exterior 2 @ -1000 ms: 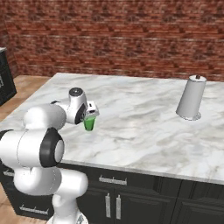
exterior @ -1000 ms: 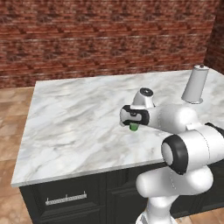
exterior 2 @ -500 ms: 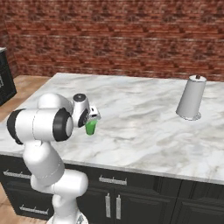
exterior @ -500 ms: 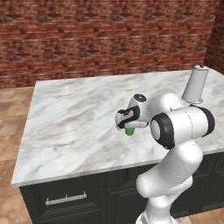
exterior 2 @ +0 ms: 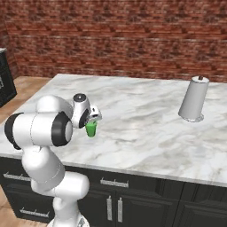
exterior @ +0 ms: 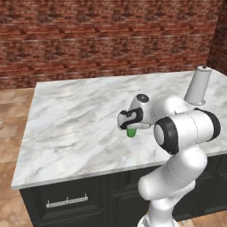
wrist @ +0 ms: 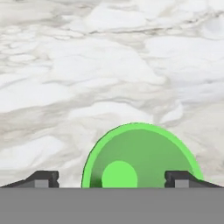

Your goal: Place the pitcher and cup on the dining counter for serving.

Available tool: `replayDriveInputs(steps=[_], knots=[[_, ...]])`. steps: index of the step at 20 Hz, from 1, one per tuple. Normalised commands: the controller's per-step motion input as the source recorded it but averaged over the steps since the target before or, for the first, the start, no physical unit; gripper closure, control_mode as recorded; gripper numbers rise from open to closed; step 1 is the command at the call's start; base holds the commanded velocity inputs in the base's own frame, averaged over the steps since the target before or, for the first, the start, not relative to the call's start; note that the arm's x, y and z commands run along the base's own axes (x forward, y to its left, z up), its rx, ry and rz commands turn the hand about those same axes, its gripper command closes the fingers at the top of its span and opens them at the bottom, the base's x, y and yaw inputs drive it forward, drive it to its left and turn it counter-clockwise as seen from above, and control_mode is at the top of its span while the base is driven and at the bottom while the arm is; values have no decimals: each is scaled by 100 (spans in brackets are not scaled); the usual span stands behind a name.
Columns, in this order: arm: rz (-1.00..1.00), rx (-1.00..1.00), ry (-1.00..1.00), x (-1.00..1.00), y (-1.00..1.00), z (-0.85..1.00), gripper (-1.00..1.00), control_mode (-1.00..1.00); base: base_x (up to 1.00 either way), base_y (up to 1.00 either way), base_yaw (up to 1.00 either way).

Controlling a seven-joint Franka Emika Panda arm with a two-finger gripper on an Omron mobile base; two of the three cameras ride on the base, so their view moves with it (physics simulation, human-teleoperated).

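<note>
I have the gripper (exterior: 131, 126) over the near part of the dining counter (exterior: 75, 119), pointing down at the marble, and the cup (exterior: 131, 131) stands below its open fingers. From the left base view the green tumbler pokes out just below the hand; from the right base view the cup (exterior 2: 91, 129) stands under the gripper (exterior 2: 91, 122) with its base on the counter (exterior 2: 146, 128). Through the hand view I look straight down into the cup (wrist: 140, 157), its rim a bright green ring with the lighter bottom inside, and the two dark fingertips stand on either side of it, one (wrist: 43, 178) to the left and one to the right, set about as wide as the cup, so I read the grip as open. A tall grey-white cylinder (exterior 2: 193, 99) stands upright well apart at the counter's far right side.
</note>
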Motion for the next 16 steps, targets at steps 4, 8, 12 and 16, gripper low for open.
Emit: replayDriveInputs(steps=[4, 8, 12, 16], knots=[[-2, 0, -2, -26, 8, 100, -100, -100, 0, 0, 0], [0, 0, 0, -38, 14, 100, -100, -100, 0, 0, 0], [0, 0, 0, -67, 7, 92, -100, -100, 0, 0, 0], [0, 0, 0, -98, -5, 51, -100, -100, 0, 0, 0]])
